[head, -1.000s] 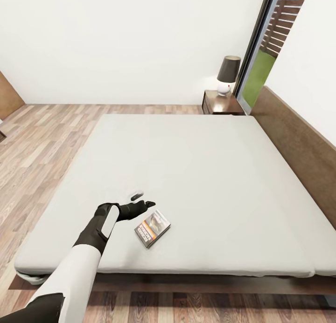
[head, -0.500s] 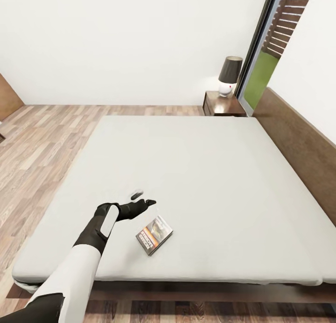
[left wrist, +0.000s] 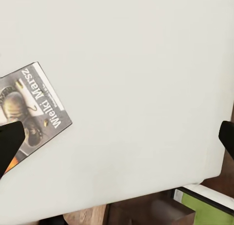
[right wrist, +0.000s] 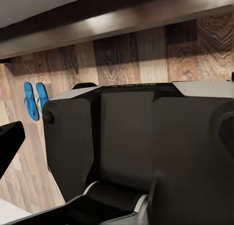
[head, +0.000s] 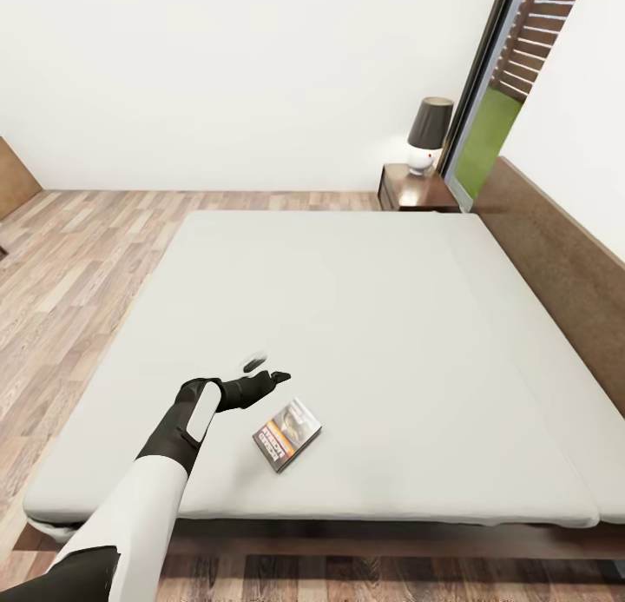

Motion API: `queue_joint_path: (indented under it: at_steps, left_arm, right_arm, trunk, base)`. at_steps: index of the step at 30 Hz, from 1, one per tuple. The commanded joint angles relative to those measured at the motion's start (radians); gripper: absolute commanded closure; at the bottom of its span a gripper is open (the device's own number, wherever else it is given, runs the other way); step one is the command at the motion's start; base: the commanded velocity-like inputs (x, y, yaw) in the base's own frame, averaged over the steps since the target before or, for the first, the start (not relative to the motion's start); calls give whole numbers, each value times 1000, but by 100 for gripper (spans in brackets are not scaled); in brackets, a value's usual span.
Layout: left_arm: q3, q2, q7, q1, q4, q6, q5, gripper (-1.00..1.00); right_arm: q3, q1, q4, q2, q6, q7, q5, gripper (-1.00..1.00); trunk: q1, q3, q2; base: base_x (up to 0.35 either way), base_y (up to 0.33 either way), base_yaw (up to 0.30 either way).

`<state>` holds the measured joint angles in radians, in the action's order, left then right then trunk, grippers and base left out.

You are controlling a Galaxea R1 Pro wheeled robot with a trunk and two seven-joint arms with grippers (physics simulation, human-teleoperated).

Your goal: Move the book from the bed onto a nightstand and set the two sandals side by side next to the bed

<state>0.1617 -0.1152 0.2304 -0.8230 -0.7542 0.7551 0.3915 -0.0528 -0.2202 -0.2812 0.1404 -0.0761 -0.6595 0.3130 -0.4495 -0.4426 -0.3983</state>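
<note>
The book (head: pixel 286 434) lies flat on the bed's pale mattress (head: pixel 365 324) near the front edge, dark cover up. My left gripper (head: pixel 266 368) hovers open just left of and beyond it. In the left wrist view the book (left wrist: pixel 30 113) sits by one dark fingertip (left wrist: pixel 9 143), and the gripper (left wrist: pixel 117 142) has its jaws spread wide over bare mattress. The two blue sandals (right wrist: pixel 36 99) lie side by side on the wood floor in the right wrist view. My right gripper (right wrist: pixel 117 137) is open and holds nothing. The nightstand (head: pixel 417 192) stands at the bed's far right corner.
A lamp (head: pixel 428 131) with a dark shade stands on the nightstand. The dark headboard (head: pixel 555 254) runs along the bed's right side, with the tall window (head: pixel 490 107) behind it. Wood-plank floor (head: pixel 69 263) stretches to the left. My own dark base (right wrist: pixel 141 147) shows in the right wrist view.
The whole head view has shifted slightly, so the camera moved. My left gripper stays open in the same spot beside the book, and the book has not moved on the mattress.
</note>
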Motion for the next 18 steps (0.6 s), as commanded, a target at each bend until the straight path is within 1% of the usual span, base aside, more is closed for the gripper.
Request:
queue_joint_path:
  at_steps: [1,18]
  left_arm:
    - [6,-1,4,-1,-1,7,-2,-100]
    - [5,-2,4,-1,-1,7,-2,-100]
  right_arm:
    - [-6,-1,1,1,-5,-2,5,-100]
    - [-3,-1,1,1,-5,-3,5,-100]
  trunk:
    - [0,-3,-2]
    - [0,-30,-2]
  base:
    - [0,0,0]
    - [0,0,0]
